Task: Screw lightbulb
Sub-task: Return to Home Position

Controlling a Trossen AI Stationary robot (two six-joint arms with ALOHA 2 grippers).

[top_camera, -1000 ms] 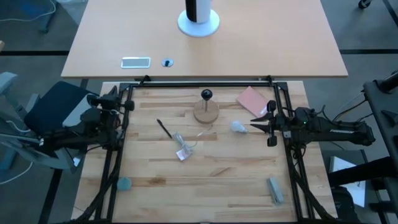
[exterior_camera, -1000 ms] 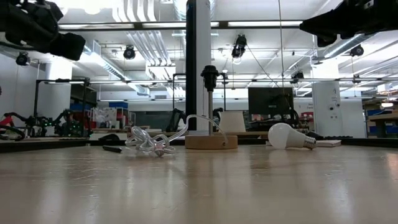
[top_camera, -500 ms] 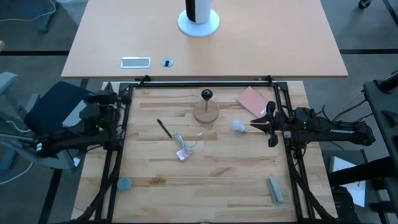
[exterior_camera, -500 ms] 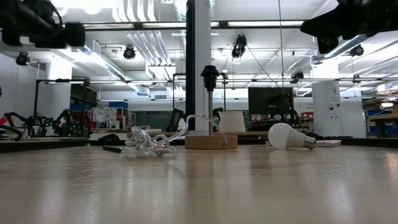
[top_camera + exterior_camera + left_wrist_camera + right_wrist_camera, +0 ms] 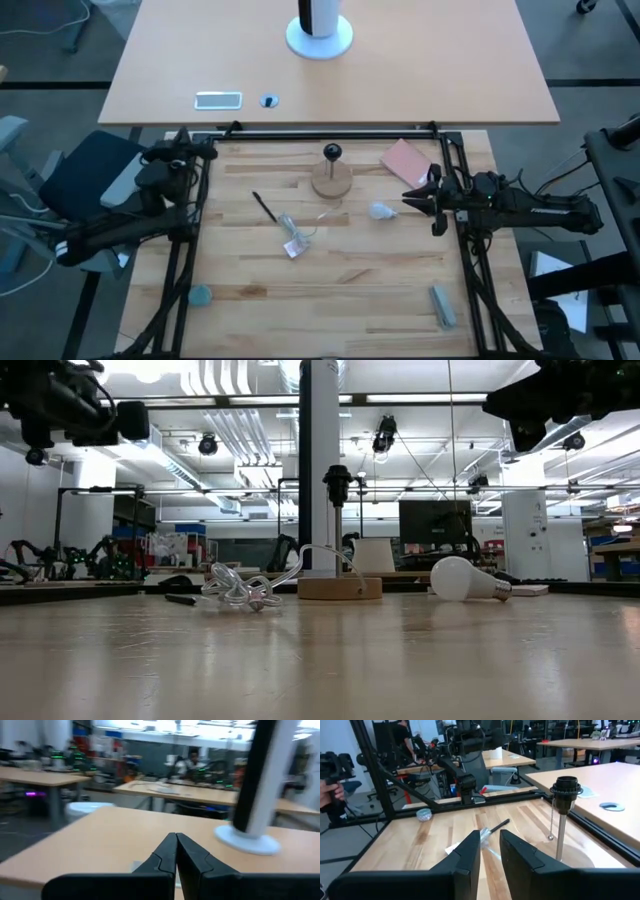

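Your wooden tabletop [image 5: 330,290] now has the lightbulb [image 5: 378,211] lying loose on its side. It sits just right of the lamp [image 5: 331,181] and a little nearer the front edge, clear of the lamp's round wooden base. Over the last second it has crept slightly forward, so treat it as free to roll. The lamp's black socket stands empty on its stem.

The right gripper [image 5: 408,200] hangs just beyond the bulb, on the side away from the lamp and off the surface. Its fingers stand a narrow gap apart and hold nothing, and it has barely shifted. The left gripper [image 5: 183,153] is the one that moved. It has swung back, well to the lamp's left by the frame's rear corner, raised and pointing at the desk behind. Its fingers are pressed together on nothing.

I judge that only the left arm is retiring with the bulb out of the socket. If you want it screwed in, you would need a fresh pick from the table.
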